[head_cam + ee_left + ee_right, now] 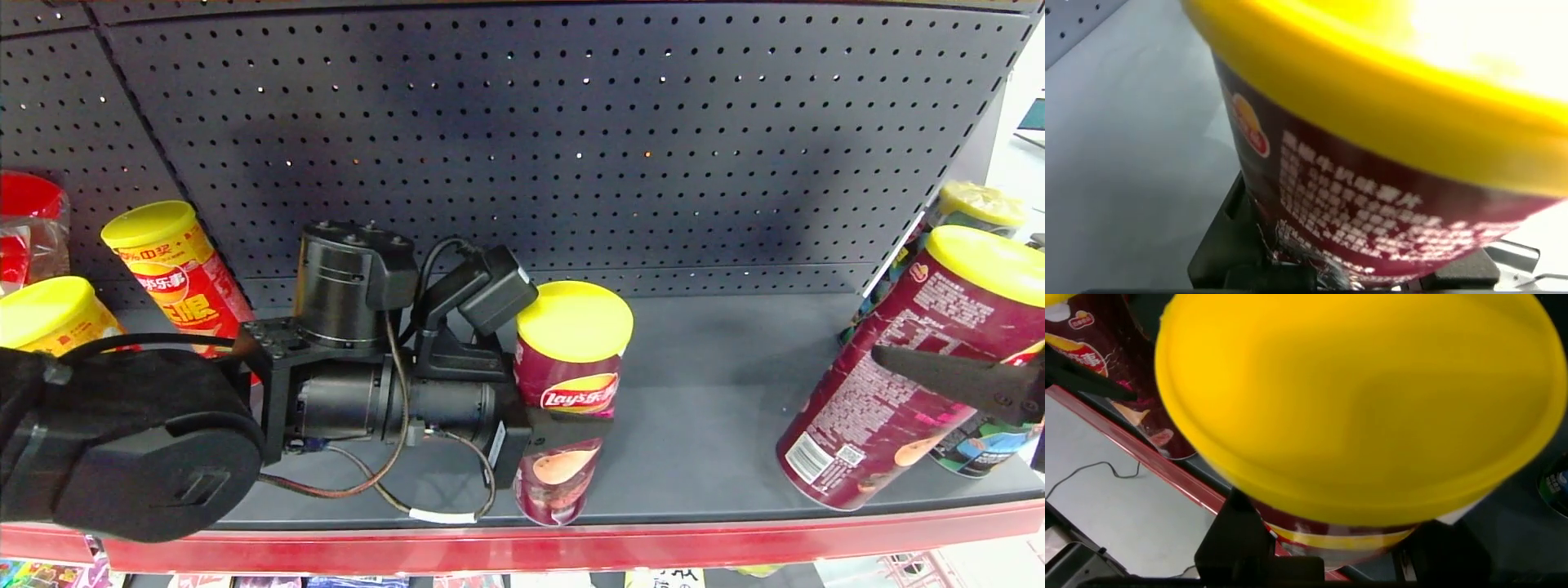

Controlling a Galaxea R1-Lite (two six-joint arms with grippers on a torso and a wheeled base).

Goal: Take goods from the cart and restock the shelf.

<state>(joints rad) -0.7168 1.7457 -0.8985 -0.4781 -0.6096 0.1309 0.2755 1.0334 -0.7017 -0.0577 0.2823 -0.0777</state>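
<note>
Left gripper [563,426]: clenched side-on around the waist of a maroon cardboard chip can with a yellow plastic lid [569,380], centre of the frame. The can is upright, its base low on the dark grey metal shelf board [710,408], just behind the red front lip [653,543]. Whether the base bears fully on the board cannot be told.

Right gripper [922,367]: grasping a second maroon yellow-lidded can [857,416] at the right of the frame. This can is tilted, lid toward the upper right, lower edge near the lip. Its lid [1355,400] sits close above the gripper.

Step judged: setting both cans down on the shelf.
- Centre can: seat the base flat before loosening. It is tall and narrow and stands close to the lip, so a nudge deeper seems wise. Draw the gripper off level, toward the left of the frame, so it does not drag the can over.
- Right can: bring it upright before lowering. Mind the green-and-dark can with a yellow lid [980,204] close behind it.

Containers: every can is lidded, contents unseen.

Also stocked: a red chip can with a yellow lid [175,269] at the left, and a yellow yellow-lidded can [49,318] nearer the left edge.
</note>
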